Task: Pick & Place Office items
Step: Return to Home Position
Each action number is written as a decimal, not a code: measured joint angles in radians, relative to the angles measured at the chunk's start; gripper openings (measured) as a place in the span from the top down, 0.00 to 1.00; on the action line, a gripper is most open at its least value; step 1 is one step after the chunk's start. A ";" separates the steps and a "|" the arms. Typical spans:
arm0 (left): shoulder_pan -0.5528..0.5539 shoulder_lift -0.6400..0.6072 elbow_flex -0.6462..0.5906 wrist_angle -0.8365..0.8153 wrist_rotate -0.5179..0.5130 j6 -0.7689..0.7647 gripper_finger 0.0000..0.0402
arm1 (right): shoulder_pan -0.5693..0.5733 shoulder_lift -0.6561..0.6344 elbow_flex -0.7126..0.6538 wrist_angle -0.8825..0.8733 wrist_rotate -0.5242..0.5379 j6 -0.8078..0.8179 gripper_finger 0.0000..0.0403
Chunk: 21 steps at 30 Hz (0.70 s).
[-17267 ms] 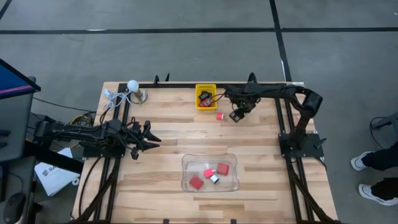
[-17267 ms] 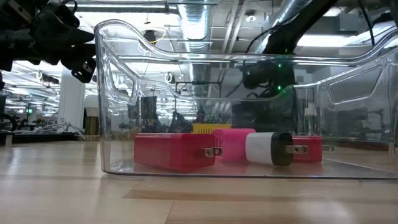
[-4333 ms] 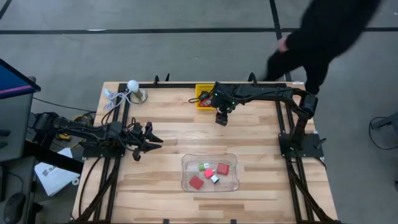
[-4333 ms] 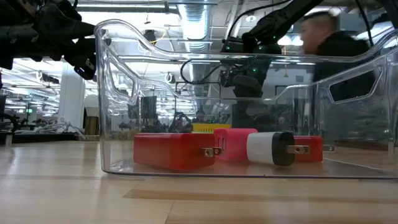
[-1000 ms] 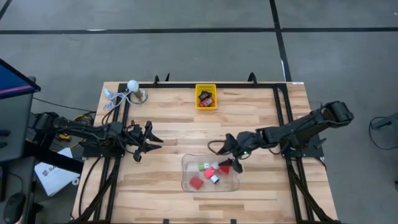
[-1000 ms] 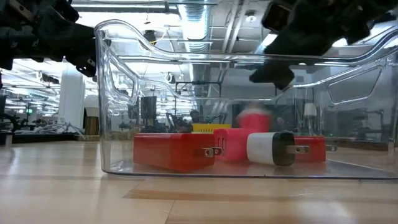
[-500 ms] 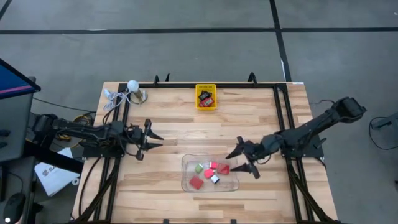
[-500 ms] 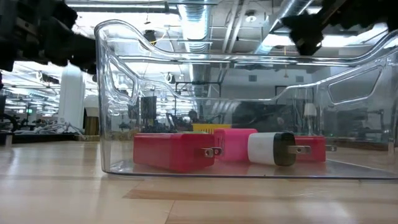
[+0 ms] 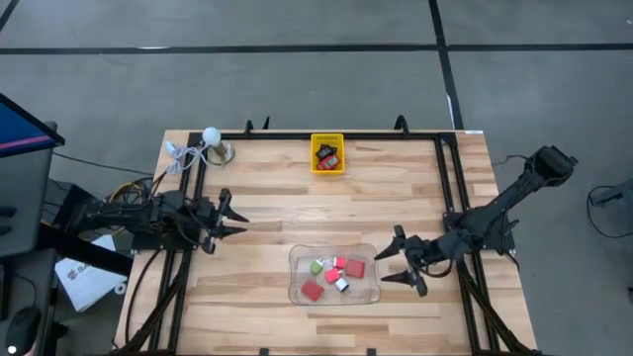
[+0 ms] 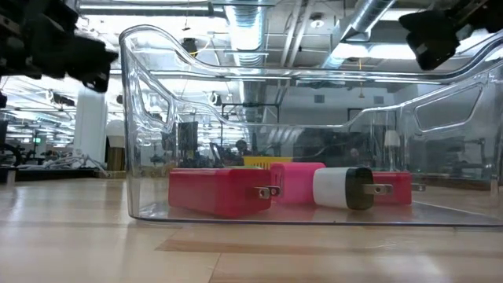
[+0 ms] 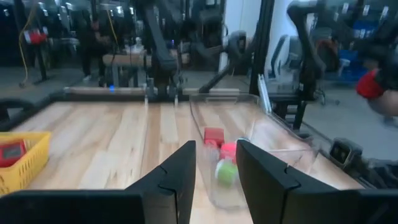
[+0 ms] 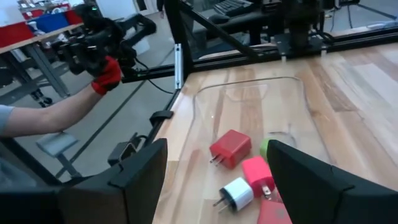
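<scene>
Near the front middle of the wooden table (image 9: 267, 188), found the clear tray (image 9: 368, 294) holding six adapters: a green adapter (image 9: 317, 266), a pink adapter (image 9: 333, 275), a white-and-black adapter (image 9: 341, 284), a small red adapter near the back, one red adapter (image 9: 355, 267) toward the tray's right side and a larger red adapter (image 9: 313, 290) at its front left. Saw all six lying on the tray floor, bunched close, with prongs showing on several in the low view. Spotted other office items (image 9: 327, 154), red and black, in the yellow basket (image 9: 316, 158) at the far edge, well apart from the tray. Noted the right gripper (image 9: 386, 270) just beside the tray's right wall, above the table, aimed at the tray, jaws spread wide and holding nothing. Noted the left gripper (image 9: 237, 222) over the table's left side, well apart from the tray, pointing toward the middle, fingers parted by a narrow gap, empty. Caught a white ball (image 9: 211, 134) with its cord at the far left corner. Made out, beyond the table in the right wrist view, a person's red-gloved hand (image 12: 107, 76).
</scene>
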 joint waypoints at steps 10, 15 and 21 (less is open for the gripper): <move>-0.002 -0.047 0.001 -0.043 -0.122 0.023 0.72 | 0.068 -0.003 -0.038 -0.042 0.056 -0.010 0.33; -0.003 0.021 0.000 -0.035 -0.144 0.000 0.72 | 0.047 -0.042 -0.163 0.011 0.102 0.018 0.33; -0.003 0.095 0.000 -0.016 -0.151 0.000 0.72 | -0.028 -0.128 -0.306 0.107 0.058 -0.003 0.33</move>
